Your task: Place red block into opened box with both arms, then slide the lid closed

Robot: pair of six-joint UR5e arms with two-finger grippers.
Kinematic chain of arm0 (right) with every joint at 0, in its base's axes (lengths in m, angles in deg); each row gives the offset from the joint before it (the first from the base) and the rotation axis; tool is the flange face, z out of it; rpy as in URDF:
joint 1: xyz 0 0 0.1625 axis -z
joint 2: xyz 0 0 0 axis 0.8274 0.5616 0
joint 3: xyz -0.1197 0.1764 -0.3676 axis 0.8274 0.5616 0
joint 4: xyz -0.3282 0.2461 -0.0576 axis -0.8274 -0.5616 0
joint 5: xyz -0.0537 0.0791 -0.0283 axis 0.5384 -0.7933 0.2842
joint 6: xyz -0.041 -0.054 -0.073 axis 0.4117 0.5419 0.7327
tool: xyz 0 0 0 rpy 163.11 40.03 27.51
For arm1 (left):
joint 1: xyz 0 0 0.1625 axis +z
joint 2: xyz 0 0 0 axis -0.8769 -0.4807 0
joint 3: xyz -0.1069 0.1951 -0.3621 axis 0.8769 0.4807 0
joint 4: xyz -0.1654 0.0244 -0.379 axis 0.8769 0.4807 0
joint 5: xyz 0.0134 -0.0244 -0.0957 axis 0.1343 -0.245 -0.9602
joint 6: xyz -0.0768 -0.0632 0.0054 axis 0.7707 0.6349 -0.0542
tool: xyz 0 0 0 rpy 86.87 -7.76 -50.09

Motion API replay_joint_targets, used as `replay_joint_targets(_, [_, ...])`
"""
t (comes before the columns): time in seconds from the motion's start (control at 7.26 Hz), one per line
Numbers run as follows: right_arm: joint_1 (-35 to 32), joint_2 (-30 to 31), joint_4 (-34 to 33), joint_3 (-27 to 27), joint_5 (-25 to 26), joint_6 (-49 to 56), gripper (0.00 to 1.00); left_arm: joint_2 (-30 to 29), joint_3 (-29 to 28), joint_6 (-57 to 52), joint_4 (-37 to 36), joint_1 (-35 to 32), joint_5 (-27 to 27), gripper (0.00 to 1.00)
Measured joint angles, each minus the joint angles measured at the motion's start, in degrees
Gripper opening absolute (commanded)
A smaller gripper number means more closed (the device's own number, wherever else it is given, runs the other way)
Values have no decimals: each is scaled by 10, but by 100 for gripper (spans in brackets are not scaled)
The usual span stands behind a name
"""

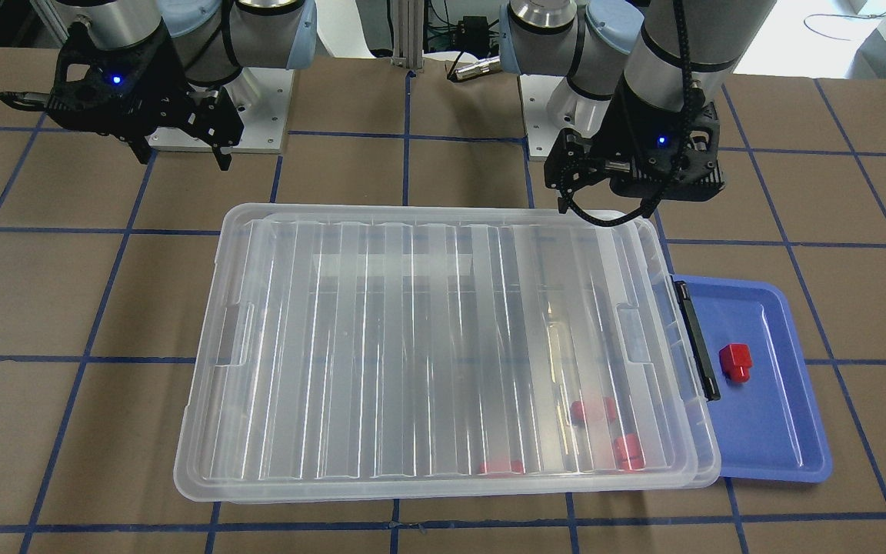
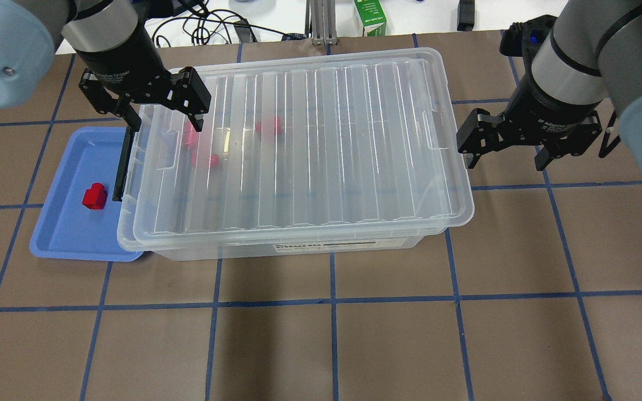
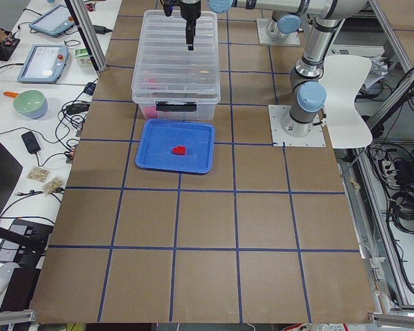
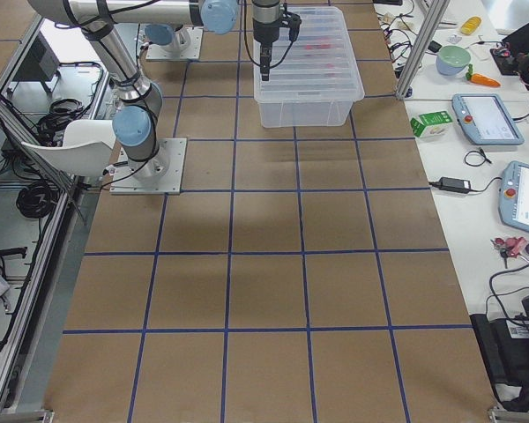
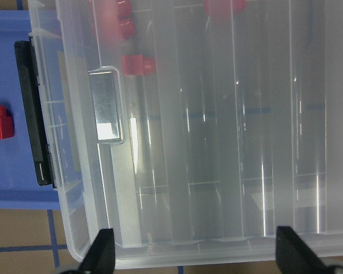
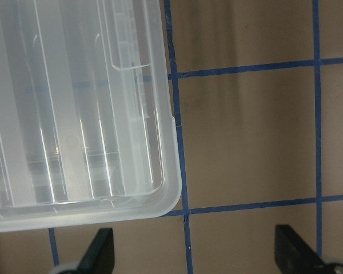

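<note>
A red block (image 2: pixel 93 196) (image 1: pixel 735 362) (image 5: pixel 0 121) lies on the blue tray (image 2: pixel 64 234), outside the box. The clear box (image 2: pixel 298 248) stands mid-table with its black bar (image 1: pixel 695 338) facing the tray. The ribbed lid (image 2: pixel 310 145) (image 1: pixel 412 346) covers nearly all of it; only a narrow strip by the black bar is uncovered. Three red blocks (image 2: pixel 268 126) (image 2: pixel 205 160) (image 2: pixel 190 136) show blurred under the lid. My left gripper (image 2: pixel 164 120) (image 5: pixel 197 254) hangs open over the lid's tray-side end. My right gripper (image 2: pixel 505 159) (image 6: pixel 194 254) is open above the table, just beyond the lid's other end.
The blue tray touches the box's black-bar end. A green carton (image 2: pixel 370 16) and cables lie past the table's far edge. Side benches hold tablets (image 3: pixel 47 62) and a bowl (image 3: pixel 29 103). Brown table with blue grid lines stretches in front of the box.
</note>
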Motion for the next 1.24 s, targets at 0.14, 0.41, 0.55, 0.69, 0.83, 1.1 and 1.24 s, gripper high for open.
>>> replay_joint_targets(0.14, [0,-4,-3,-9,0,1,100,0,0,0,0,0,0,100])
replay_joint_targets(0.41, [3,-19,-15,-14,-4,-3,100,-1,0,0,0,0,0,100])
replay_joint_targets(0.55, [3,-36,-22,-8,-5,-3,100,-1,0,0,0,0,0,100])
replay_joint_targets(0.69, [4,-65,-36,4,-3,-3,100,-1,0,0,0,0,0,100])
replay_joint_targets(0.83, [4,-98,-57,18,-2,-3,100,-1,0,1,0,0,0,100])
replay_joint_targets(1.1, [3,-144,-109,29,-3,-3,100,-3,0,1,0,-1,-1,100])
replay_joint_targets(1.24, [3,-158,-121,33,-2,-3,100,-3,-1,2,0,-1,-1,100])
